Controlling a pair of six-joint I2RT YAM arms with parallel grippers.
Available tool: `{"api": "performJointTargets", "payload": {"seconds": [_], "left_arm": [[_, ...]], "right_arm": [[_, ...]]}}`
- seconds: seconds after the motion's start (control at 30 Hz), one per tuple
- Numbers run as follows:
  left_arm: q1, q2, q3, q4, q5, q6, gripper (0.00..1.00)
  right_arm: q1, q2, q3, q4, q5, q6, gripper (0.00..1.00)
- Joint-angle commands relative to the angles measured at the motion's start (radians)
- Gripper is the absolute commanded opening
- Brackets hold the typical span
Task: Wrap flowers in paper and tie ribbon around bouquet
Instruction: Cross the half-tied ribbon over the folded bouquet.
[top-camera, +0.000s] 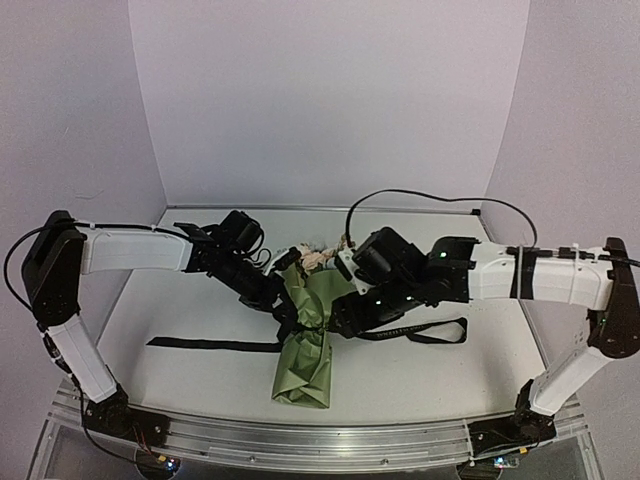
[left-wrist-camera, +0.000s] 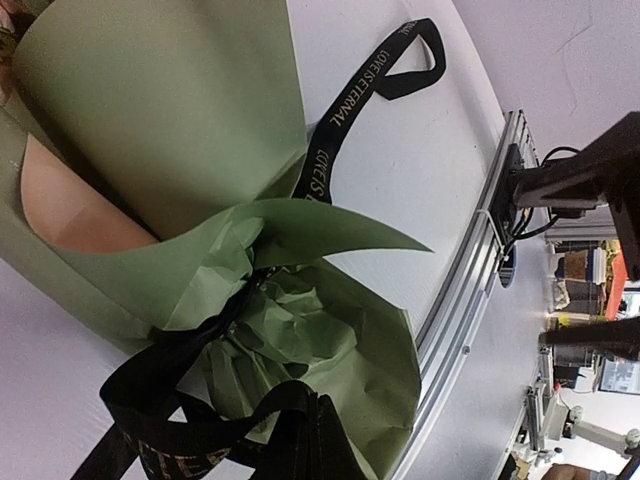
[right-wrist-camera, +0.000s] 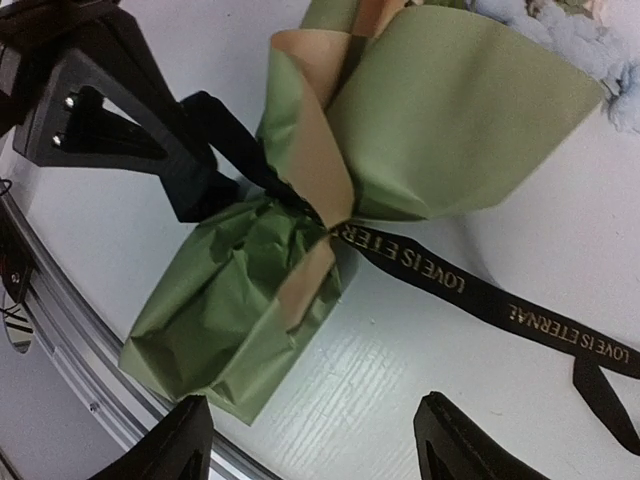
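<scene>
The left pincer (top-camera: 284, 316) is clamped shut on the black ribbon (right-wrist-camera: 480, 295) at the pinched waist of the bouquet (top-camera: 308, 340). The right pincer (right-wrist-camera: 320, 440) hangs wide open above it, holding nothing. The green paper (right-wrist-camera: 450, 110) cone holds the flowers (top-camera: 316, 258) and lies on the table (top-camera: 180, 320).

The paper (right-wrist-camera: 450, 110) is thin and matt, olive outside and tan inside. It is smooth across the upper right of the right wrist view and crumpled into rough creases at lower left. The ribbon (right-wrist-camera: 480, 295) is black woven cloth with a faint sheen and pale printed letters. The flowers (right-wrist-camera: 590, 45) look like fuzzy fabric. The bench (right-wrist-camera: 400, 360) is white, smooth and faintly grained. The rail (top-camera: 330, 442) along the bottom of the top view is brushed metal. The right pincer (right-wrist-camera: 312, 410) has matt black plastic fingers (right-wrist-camera: 470, 445).
</scene>
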Motion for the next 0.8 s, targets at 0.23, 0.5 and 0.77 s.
{"api": "performJointTargets", "payload": {"seconds": [0.23,0.5,0.77], "left_arm": [[0.008,0.100,0.006,0.165,0.093,-0.060,0.00],[0.008,0.189,0.032,0.158,0.017,-0.122,0.00],[0.008,0.212,0.027,0.174,0.011,-0.143,0.00]], "right_arm": [[0.074,0.239,0.168,-0.028,0.140,0.056,0.62],[0.074,0.249,0.109,-0.023,0.119,0.088,0.25],[0.078,0.210,0.024,0.040,0.107,0.120,0.22]]}}
